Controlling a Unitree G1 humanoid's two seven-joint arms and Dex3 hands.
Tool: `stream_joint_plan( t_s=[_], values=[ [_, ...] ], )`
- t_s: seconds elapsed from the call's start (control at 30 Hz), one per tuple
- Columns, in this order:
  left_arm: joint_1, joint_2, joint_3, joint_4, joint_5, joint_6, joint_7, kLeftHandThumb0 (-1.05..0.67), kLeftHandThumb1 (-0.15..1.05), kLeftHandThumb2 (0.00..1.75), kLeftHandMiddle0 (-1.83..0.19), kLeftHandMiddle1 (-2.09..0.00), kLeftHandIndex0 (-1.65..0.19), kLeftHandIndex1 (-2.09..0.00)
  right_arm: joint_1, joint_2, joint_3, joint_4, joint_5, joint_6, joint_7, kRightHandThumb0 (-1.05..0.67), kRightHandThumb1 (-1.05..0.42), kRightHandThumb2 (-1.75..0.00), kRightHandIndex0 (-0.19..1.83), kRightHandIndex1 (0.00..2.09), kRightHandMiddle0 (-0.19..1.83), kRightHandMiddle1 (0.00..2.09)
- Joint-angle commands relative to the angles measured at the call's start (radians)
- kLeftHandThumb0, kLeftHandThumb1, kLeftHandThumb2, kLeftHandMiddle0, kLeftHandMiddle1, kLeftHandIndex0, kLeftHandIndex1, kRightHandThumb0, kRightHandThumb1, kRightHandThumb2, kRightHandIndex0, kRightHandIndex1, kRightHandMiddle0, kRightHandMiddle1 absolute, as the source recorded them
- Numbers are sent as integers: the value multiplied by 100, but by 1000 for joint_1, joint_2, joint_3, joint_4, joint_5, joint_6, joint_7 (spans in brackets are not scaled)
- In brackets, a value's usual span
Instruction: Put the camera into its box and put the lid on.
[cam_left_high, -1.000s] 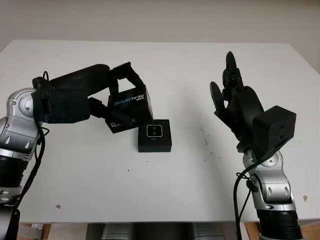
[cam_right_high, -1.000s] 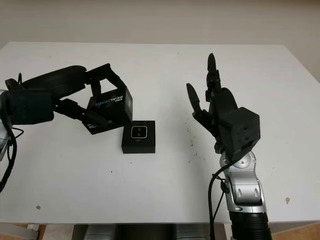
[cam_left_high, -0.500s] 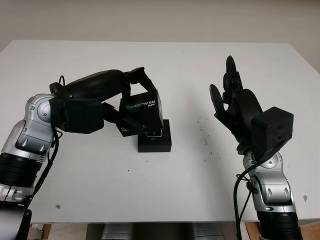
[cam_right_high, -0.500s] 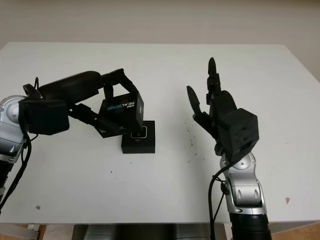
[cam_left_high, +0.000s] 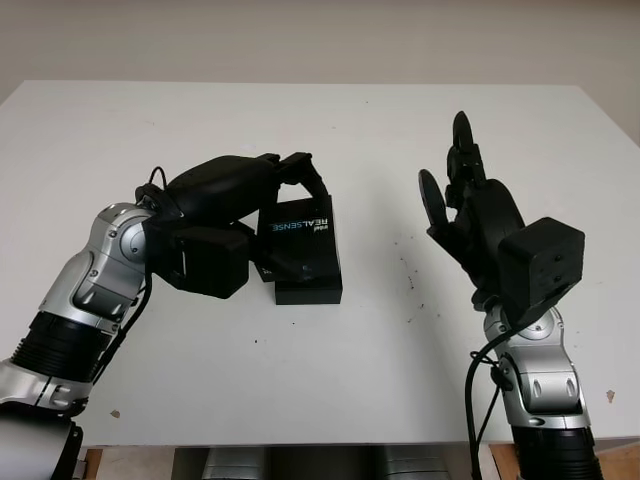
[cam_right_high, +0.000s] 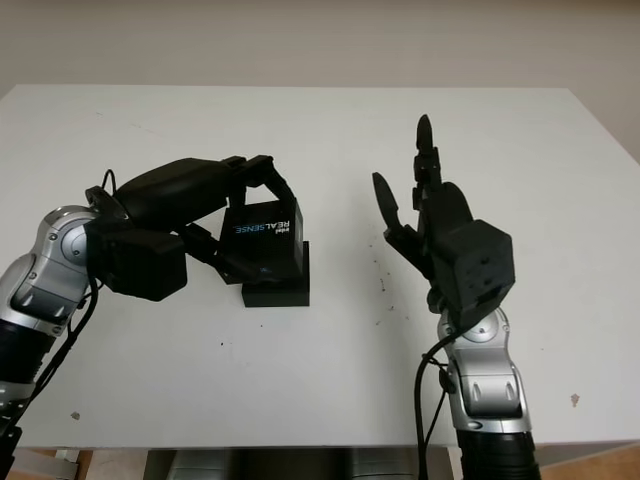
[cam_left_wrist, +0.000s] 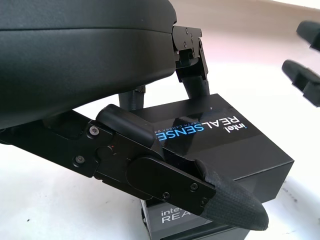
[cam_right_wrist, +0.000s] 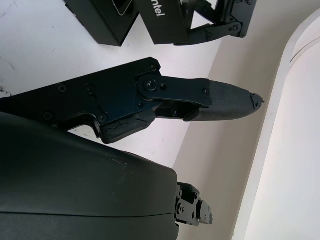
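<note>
Lid (cam_left_high: 300, 238): gripped by left hand (cam_left_high: 262, 205), held tilted over box (cam_left_high: 312, 288), not yet seated. Right hand (cam_left_high: 470, 215): open, raised well beside box.

a: what's there apart from the job itself?
b: a white table (cam_left_high: 330, 380), broad, running nearly edge to edge in the head views.
a: is it clean?
b: mostly. a scatter of small dark specks (cam_left_high: 407, 268) sits right of the middle, and there is one brownish spot (cam_left_high: 116, 412) near the front left edge, another spot (cam_left_high: 610, 396) near the front right edge.
a: and behind it?
b: a plain pale wall (cam_left_high: 320, 40) along the far side.
</note>
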Motion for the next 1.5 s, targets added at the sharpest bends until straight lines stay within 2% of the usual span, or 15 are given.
stream_joint_plan(
  t_s=[0.0,0.23,0.47,0.77,1.23,1.47],
  values=[
    [10,-1,-10,7,7,-12,11,-12,100,5,-73,-209,-43,-209,5,8,1,-15,-7,-11,-8,-81,-105,-52,-19,0,-19,0],
    [3,-1,-33,18,39,-14,4,-14,100,5,-70,-209,-43,-209,5,10,0,-20,0,-4,-6,-81,-105,-53,-19,0,-19,0],
    [-18,0,-56,54,89,-41,22,-14,99,5,-59,-209,-36,-209,7,16,-1,-18,17,-7,1,-80,-105,-52,-19,0,-19,0],
    [-36,-21,-66,90,100,-39,37,-12,99,5,-64,-209,-36,-209,12,20,3,-21,13,-11,-2,-79,-105,-52,-19,0,-19,0],
    [-57,-41,-69,116,94,-29,39,-13,97,5,-60,-209,-37,-209,21,20,4,-13,0,-22,-2,-81,-105,-53,-19,0,-19,0],
    [-76,-52,-79,153,98,-58,55,-13,97,5,-60,-209,-38,-209,22,28,4,-23,7,1,-7,-82,-105,-52,-19,0,-19,0]
  ],
)
